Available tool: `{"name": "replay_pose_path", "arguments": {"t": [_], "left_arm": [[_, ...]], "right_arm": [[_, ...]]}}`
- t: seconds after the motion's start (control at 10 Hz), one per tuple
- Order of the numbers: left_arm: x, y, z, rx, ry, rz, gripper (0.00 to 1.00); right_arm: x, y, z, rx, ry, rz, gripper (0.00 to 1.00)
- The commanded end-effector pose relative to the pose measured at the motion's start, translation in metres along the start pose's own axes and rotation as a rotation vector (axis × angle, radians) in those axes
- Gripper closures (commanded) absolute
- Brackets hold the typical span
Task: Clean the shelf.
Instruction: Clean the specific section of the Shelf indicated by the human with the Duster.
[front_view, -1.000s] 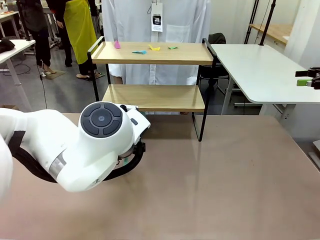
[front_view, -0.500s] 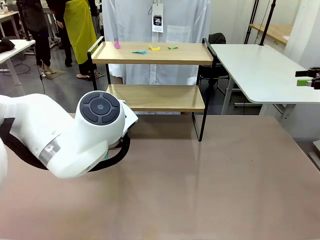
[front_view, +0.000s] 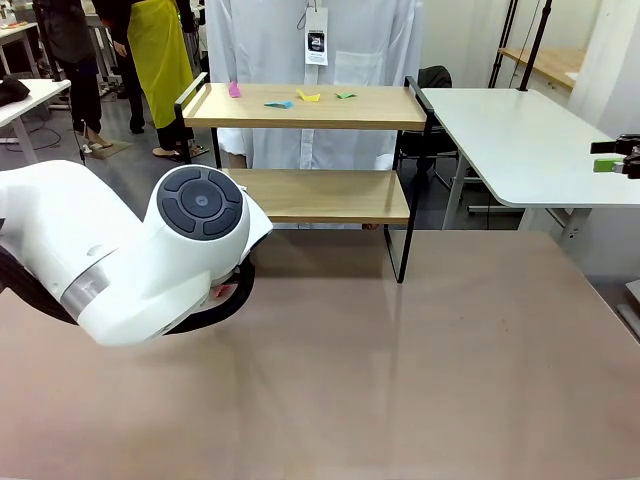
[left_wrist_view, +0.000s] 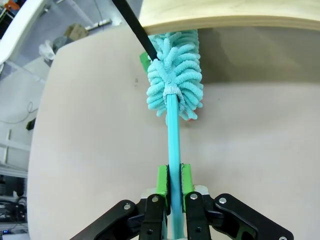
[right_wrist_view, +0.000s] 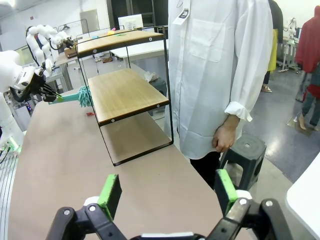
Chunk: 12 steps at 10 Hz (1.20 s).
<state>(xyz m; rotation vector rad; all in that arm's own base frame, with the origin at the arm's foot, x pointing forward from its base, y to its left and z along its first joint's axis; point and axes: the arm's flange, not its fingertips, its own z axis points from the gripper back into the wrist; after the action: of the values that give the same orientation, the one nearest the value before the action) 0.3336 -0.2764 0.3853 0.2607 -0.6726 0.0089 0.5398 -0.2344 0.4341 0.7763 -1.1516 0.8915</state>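
Since before, my left arm (front_view: 120, 260) has swung up and to the left. My left hand (left_wrist_view: 173, 181) clamps the duster (left_wrist_view: 175, 80), head at the lower board (front_view: 320, 195); right hand (right_wrist_view: 167, 192) gapes wide.

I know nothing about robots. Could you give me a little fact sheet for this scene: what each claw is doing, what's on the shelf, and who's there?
Shelf: two wood boards, black frame, standing on the brown table
Top board: four small coloured scraps
Left gripper: shut on the handle of a turquoise duster
Duster head: at the lower board's edge, beside a black leg
Right gripper: open, holding nothing
Person: white coat, standing behind the shelf
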Motion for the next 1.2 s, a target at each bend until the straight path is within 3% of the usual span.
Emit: {"name": "replay_pose_path", "arguments": {"t": [0.0, 0.1, 0.4, 1.1], "left_arm": [[0.0, 0.002, -0.01, 0.008, 0.004, 0.016, 0.87], [0.0, 0.0, 0.0, 0.0, 0.0, 0.0, 0.87], [0.007, 0.017, 0.025, -0.272, -0.066, 0.059, 0.87], [0.008, 0.043, 0.033, -0.619, -0.092, -0.063, 0.87]], "right_arm": [[0.003, 0.001, -0.001, 0.0, 0.0, 0.004, 0.0], [0.003, 0.001, -0.001, 0.0, 0.0, 0.004, 0.0], [0.003, 0.001, -0.001, 0.0, 0.0, 0.004, 0.0], [0.003, 0.001, -0.001, 0.0, 0.0, 0.004, 0.0]]}}
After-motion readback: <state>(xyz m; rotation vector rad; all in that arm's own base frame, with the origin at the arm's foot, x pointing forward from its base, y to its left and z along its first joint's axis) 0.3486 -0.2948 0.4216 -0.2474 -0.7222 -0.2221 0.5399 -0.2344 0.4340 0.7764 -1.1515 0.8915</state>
